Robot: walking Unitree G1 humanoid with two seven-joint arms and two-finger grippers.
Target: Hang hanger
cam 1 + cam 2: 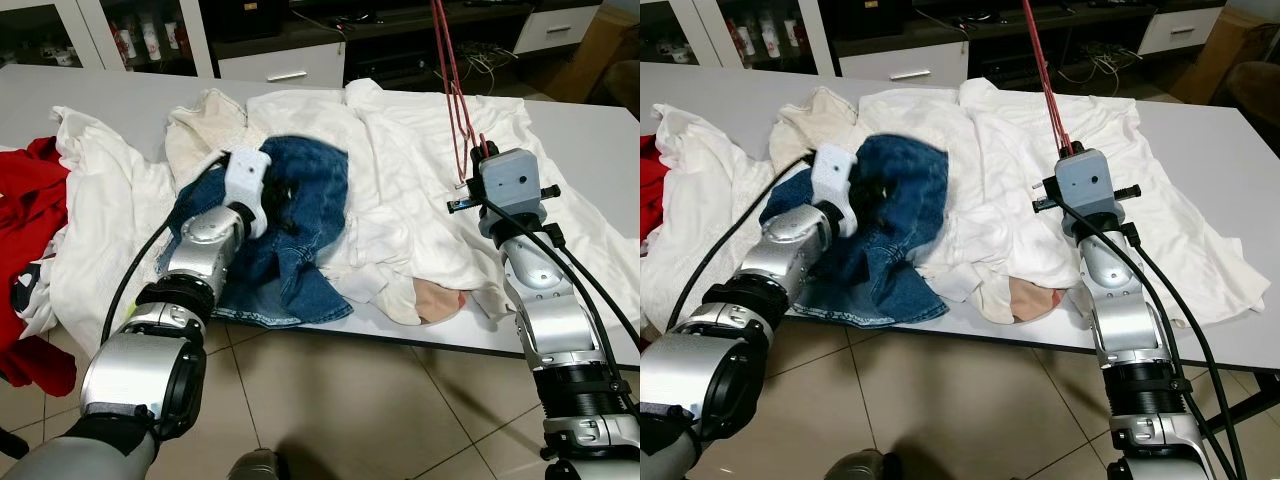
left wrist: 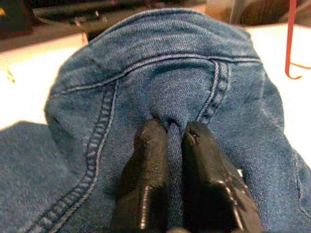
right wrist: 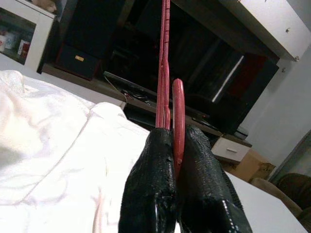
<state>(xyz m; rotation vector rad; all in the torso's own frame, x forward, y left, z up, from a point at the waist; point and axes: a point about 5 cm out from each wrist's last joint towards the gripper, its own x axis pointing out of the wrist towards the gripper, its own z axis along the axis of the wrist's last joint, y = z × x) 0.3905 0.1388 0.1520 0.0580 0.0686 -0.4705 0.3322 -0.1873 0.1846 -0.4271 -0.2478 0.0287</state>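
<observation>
Left wrist cam shows the left gripper (image 2: 176, 133) pinching a fold of stitched blue denim (image 2: 160, 77), detail the head views lose behind the wrist housing (there the denim sits bunched on white clothes (image 1: 400, 170) on the grey table (image 1: 590, 130)). Right gripper (image 3: 177, 141) is clamped on the thin red hanger (image 3: 164, 58), held up over the white pile. Hanger's top is cut off by the frame edge.
</observation>
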